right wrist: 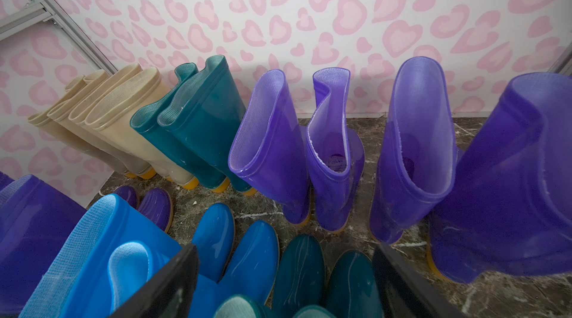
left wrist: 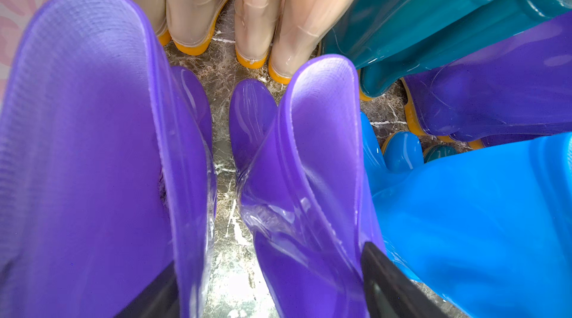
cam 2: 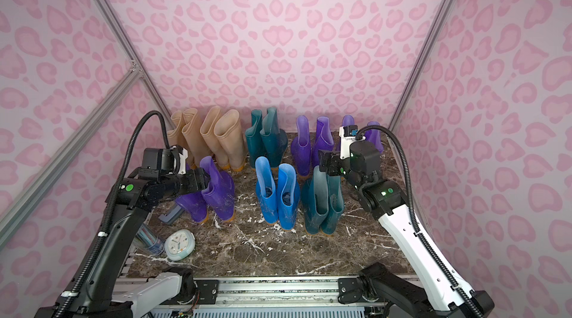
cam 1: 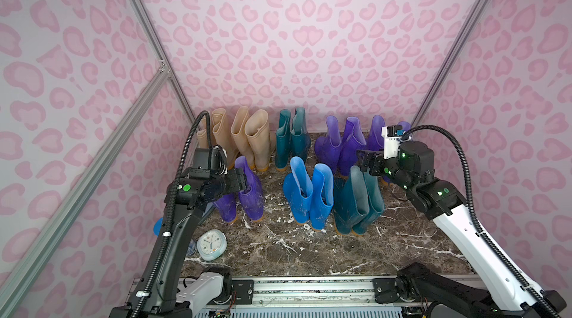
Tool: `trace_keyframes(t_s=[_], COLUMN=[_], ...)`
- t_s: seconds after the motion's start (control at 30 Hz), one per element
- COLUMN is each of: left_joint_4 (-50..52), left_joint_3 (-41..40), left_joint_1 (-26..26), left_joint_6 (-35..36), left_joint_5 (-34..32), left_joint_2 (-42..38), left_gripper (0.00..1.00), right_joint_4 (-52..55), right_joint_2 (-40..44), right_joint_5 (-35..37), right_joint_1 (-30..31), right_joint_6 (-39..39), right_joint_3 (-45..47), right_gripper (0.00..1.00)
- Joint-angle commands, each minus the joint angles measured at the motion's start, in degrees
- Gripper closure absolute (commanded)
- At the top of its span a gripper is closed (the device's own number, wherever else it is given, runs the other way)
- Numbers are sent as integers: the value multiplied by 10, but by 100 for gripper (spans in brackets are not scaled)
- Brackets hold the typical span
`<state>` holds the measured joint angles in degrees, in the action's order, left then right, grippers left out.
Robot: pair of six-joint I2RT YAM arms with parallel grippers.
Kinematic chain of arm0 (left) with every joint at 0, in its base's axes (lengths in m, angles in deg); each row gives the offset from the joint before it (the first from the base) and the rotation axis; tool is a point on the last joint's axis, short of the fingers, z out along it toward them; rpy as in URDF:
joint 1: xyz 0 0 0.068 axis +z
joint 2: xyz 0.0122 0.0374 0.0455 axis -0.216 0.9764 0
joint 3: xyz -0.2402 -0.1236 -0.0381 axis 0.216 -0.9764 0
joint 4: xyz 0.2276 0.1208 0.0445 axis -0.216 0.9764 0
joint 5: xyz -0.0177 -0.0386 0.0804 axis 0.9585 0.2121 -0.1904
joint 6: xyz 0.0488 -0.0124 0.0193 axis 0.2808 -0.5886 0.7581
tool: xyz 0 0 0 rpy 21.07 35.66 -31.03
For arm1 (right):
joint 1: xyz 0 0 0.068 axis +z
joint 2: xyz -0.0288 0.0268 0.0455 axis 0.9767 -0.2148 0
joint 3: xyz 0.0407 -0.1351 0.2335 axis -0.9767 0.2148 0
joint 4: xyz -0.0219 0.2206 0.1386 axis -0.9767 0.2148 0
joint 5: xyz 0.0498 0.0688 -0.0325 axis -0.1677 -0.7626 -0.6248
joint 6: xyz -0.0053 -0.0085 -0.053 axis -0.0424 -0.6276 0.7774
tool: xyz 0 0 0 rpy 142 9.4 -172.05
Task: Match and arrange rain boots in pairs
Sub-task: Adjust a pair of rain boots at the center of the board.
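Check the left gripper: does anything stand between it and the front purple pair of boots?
Nothing visible does. The left gripper is at the shaft tops of the front purple pair, with purple shaft walls between its spread fingers in the wrist view. The bright blue boots stand close beside, not between.

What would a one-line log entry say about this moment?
left gripper: open, straddling front purple pair | right gripper: open, over front teal pair | blue pair: standing between them
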<state>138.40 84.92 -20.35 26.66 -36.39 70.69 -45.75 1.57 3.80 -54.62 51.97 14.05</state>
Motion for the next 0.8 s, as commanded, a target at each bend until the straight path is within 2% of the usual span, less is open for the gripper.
trace_keyframes(t_s=[0.0,0.07,0.3,0.37,0.47,0.57,0.77], left_joint_4=[0,1,-5,-8,-22,-29,-44], left_joint_3=[-9,-16,-42,-42,-30,2,37], left_joint_1=[1,1,1,1,0,-3,-50], left_joint_6=[2,3,6,10,18,25,39], left_joint_5=[9,10,10,27,66,114,154], left_joint_2=[-1,-1,1,5,10,26,58], left_gripper=[31,42,55,77,97,98,98], right_joint_4=[-8,-8,-8,-10,-13,-12,-12], right_joint_2=[-1,1,0,-1,-2,-1,3], right_joint_5=[-3,-1,1,1,1,2,3], right_joint_1=[0,0,0,0,0,0,0], right_joint_6=[1,1,3,3,3,3,3], right_joint_3=[0,0,1,1,0,-2,3], right_gripper=[11,11,11,11,11,11,11])
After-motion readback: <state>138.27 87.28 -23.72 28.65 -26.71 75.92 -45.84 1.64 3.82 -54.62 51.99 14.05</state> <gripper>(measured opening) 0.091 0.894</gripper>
